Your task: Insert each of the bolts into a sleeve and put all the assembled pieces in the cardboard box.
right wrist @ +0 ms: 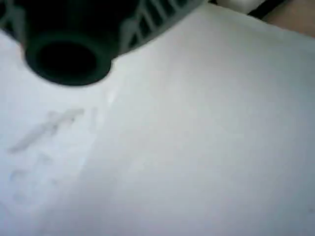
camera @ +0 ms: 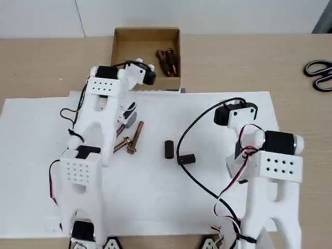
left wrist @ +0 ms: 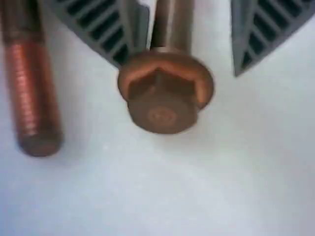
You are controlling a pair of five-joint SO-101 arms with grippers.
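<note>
The left gripper [left wrist: 189, 61] stands wide open astride a bolt [left wrist: 165, 93] lying on the paper [left wrist: 197, 187], so the grasp looks like the step in hand. The right gripper [right wrist: 78, 19] seems clamped on a sleeve [right wrist: 69, 74] just above the paper. Next, the left gripper should close on the shaft, lift, and aim the bolt at the sleeve's mouth.

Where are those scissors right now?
The dark-handled metal scissors lie at the high view's right edge, on the wooden table, just past the white paper sheet.

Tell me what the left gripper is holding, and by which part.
Nothing yet. The left gripper is open, its fingers either side of the shank of a copper-coloured bolt, just behind its hex head.
</note>
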